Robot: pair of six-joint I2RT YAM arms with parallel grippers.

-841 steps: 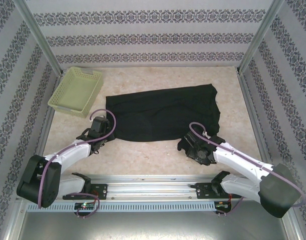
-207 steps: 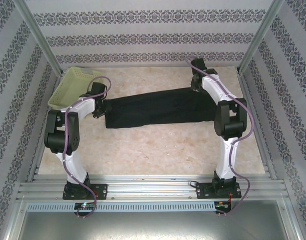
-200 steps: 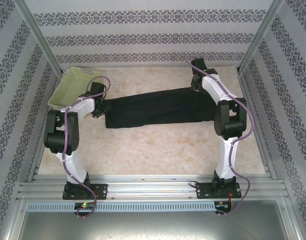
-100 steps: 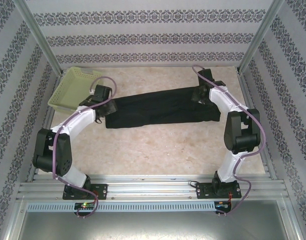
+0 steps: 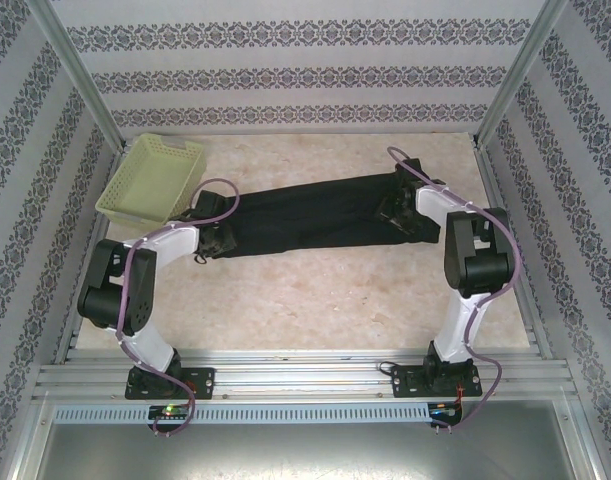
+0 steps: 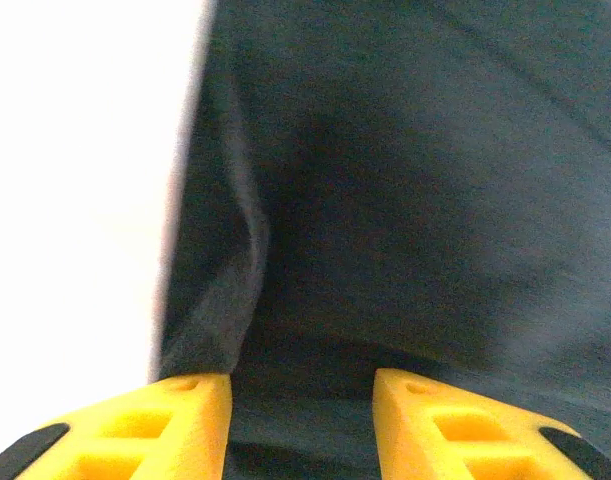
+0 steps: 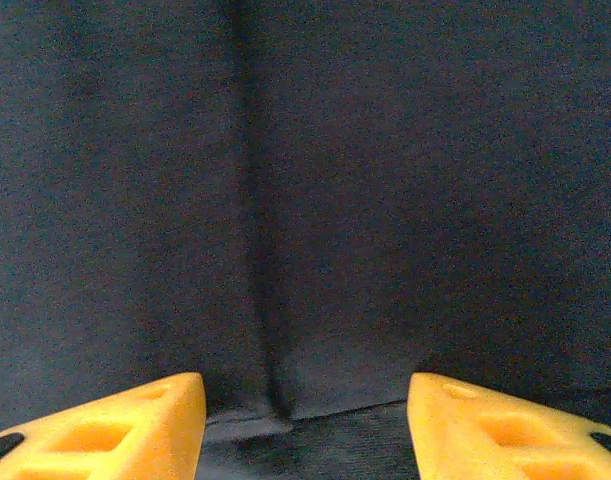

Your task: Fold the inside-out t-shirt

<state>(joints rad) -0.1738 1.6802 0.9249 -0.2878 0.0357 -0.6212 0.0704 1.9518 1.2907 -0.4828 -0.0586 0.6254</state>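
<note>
The inside-out t-shirt (image 5: 315, 215) lies on the tabletop (image 5: 315, 320) as a long, narrow black band, and each claw sits at one end of it. The left claw (image 5: 217, 238) is low over the left end. In its wrist view the yellow fingers (image 6: 185, 425) stand partly apart with cloth lying between and ahead of them, nothing visibly pinched. The shirt's side edge runs forward from the left finger, with bare tabletop just outside it. The right claw (image 5: 395, 208) is over the other end. It is open wider, with flat fabric ahead of it, a soft crease running straight out from the gap, and a layered edge just in front of its tips. It has hold of nothing that can be seen. The pale green basket (image 5: 150, 180) sits behind and outside the left claw, apart from the shirt. The step in hand looks like taking hold of the band's ends for the next fold across its length. To do that well, each claw should drop until its lower finger slides under every layer at the edge, not just the top sheet. The left claw should shift slightly inward so the raised ridge beside its finger falls inside the gap, then close firmly. Lift both ends evenly and only enough to clear the cloth below, keep the band taut between the claws so it does not twist, and lay edge onto edge before letting go.
</note>
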